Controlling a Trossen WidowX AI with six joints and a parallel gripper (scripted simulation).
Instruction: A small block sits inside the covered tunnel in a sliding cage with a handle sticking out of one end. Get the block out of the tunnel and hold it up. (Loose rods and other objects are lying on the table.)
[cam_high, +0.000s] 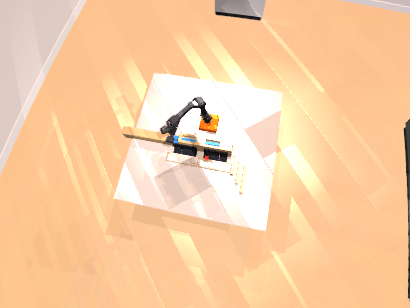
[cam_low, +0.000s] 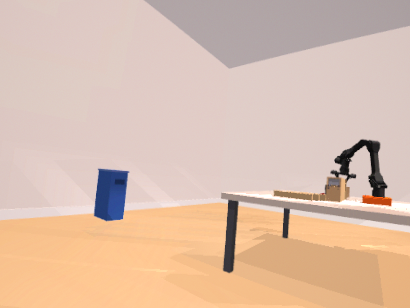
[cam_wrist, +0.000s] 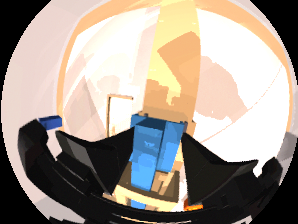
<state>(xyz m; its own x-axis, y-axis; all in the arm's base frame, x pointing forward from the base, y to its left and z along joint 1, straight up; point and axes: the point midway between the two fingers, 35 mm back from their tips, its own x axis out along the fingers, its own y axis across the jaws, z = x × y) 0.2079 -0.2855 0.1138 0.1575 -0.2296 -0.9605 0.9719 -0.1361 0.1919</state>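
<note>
The tunnel (cam_high: 200, 148) (cam_low: 337, 190) is a tan and black structure with blue parts on top, near the middle of the white table (cam_high: 165, 200) (cam_low: 260, 197). A small red spot (cam_high: 206, 157) shows low on its front side; I cannot tell if it is the block. My gripper (cam_high: 172, 135) (cam_low: 343, 176) (cam_wrist: 156, 156) hangs over the tunnel's left end. In the wrist view its two black fingers press on both sides of an upright blue handle piece (cam_wrist: 149, 145). The inside of the tunnel is hidden.
A long tan bar (cam_high: 145, 134) (cam_low: 295, 193) runs left from the tunnel. Three loose tan rods (cam_high: 240, 175) lie at the tunnel's right end. The arm's orange base (cam_high: 210, 123) (cam_low: 377, 200) stands behind. A blue bin (cam_low: 111, 194) (cam_wrist: 48, 122) stands on the floor.
</note>
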